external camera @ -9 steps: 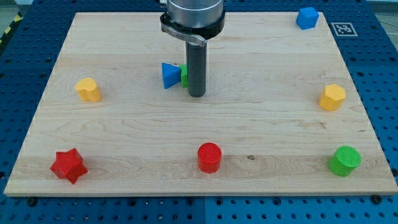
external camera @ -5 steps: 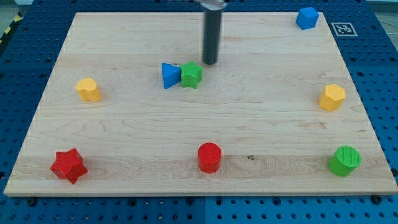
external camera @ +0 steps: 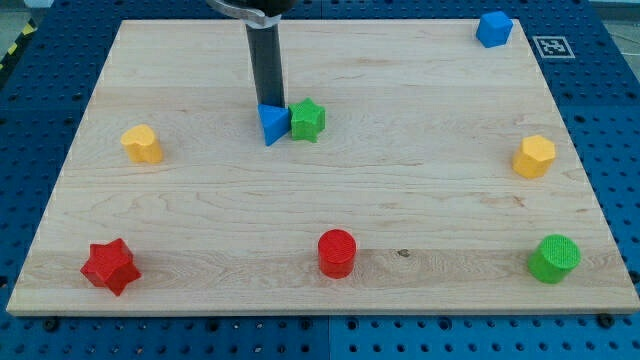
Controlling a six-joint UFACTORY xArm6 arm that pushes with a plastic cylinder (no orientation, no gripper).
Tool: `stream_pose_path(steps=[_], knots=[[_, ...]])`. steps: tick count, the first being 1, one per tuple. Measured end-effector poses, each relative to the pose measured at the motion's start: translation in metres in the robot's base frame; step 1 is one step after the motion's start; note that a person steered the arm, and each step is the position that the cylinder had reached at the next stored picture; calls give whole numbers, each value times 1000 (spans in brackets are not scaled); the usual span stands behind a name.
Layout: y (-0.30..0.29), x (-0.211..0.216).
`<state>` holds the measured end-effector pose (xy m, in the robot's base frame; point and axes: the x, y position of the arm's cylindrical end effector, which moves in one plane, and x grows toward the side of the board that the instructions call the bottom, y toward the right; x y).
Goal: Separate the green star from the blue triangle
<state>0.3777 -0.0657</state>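
The green star (external camera: 308,120) lies on the wooden board (external camera: 320,230) just above its middle, touching the blue triangle (external camera: 271,124) on its left. My tip (external camera: 268,104) stands right behind the blue triangle, at its upper edge, and to the upper left of the green star. The rod rises from there out of the view's top.
A yellow block (external camera: 142,144) lies at the left, a red star (external camera: 109,265) at the bottom left, a red cylinder (external camera: 337,252) at the bottom middle, a green cylinder (external camera: 554,258) at the bottom right, a yellow block (external camera: 535,156) at the right, a blue cube (external camera: 493,28) at the top right.
My tip moved from in front of the green star up and round its right, then left to just behind the blue triangle. The green star has not moved, but the blue triangle has shifted slightly to the front.
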Motion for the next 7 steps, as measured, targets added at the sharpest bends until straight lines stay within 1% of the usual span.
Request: stream_pose_path(steps=[1,3,4,5,6,7], knots=[[1,11],[25,7],[2,7],[-10,-6],[2,-29],[18,-29]])
